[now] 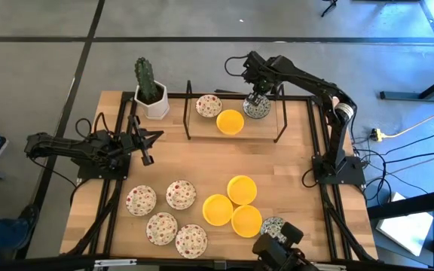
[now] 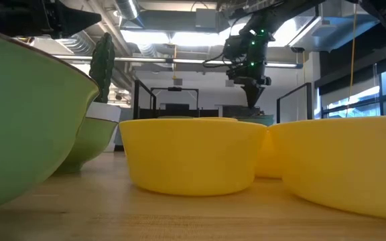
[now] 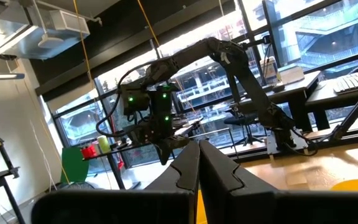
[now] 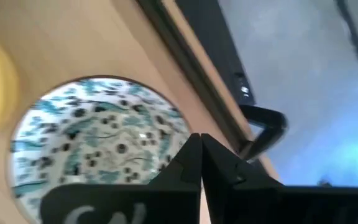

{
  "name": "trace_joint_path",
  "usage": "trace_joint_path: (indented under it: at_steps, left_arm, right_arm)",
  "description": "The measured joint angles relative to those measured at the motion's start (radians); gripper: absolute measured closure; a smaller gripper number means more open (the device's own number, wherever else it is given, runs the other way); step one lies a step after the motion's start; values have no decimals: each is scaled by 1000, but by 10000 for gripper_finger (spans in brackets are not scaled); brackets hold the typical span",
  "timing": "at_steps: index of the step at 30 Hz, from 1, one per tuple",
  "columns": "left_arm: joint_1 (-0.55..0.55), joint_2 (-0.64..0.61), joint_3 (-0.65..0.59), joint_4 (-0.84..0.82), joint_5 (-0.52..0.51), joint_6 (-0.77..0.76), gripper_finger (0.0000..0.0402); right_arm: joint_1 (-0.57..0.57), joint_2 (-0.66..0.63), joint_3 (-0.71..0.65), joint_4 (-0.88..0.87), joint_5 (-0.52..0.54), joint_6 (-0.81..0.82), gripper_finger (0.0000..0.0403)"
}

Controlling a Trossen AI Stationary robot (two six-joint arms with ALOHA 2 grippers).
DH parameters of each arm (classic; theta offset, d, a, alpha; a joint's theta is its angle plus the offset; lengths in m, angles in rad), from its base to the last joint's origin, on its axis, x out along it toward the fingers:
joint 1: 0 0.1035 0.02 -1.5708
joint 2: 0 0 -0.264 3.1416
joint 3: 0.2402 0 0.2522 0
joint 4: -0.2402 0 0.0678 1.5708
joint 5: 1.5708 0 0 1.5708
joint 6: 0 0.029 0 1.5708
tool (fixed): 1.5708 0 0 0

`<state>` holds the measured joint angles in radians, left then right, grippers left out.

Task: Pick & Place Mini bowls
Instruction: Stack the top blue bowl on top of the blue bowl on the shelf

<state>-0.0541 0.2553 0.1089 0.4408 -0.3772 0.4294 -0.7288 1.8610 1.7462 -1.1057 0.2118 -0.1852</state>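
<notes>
Jaws of my right gripper (image 1: 256, 100) are pressed together above the green-patterned bowl (image 1: 257, 109) at the table's (image 1: 202, 162) far edge, holding nothing I see. Left gripper (image 1: 146, 147) waits at table's left, jaws also together.

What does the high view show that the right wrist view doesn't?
High view only: the left hand waiting shut at the table's left side, the speckled and yellow mini bowls on the wooden table, and the potted green cactus.
Right wrist view only: the bowl's green-grey pattern up close.
Both: the shut right hand over the green-grey patterned mini bowl.
</notes>
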Motion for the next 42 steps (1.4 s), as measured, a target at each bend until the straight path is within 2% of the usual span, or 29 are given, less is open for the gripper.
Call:
trace_joint_path:
  at_steps: [9,17,31,42]
  left_arm:
    - [0,0,0,0,0,0,395]
    - [0,0,0,0,0,0,399]
    - [0,0,0,-1,-20,0,399]
    - [0,0,0,-8,-24,0,396]
  right_arm:
    - [0,0,-6,4,-22,5,401]
    - [0,1,-85,48,-3,-10,401]
    - [-3,2,-82,108,34,-28,402]
    - [-3,2,-83,84,33,-25,402]
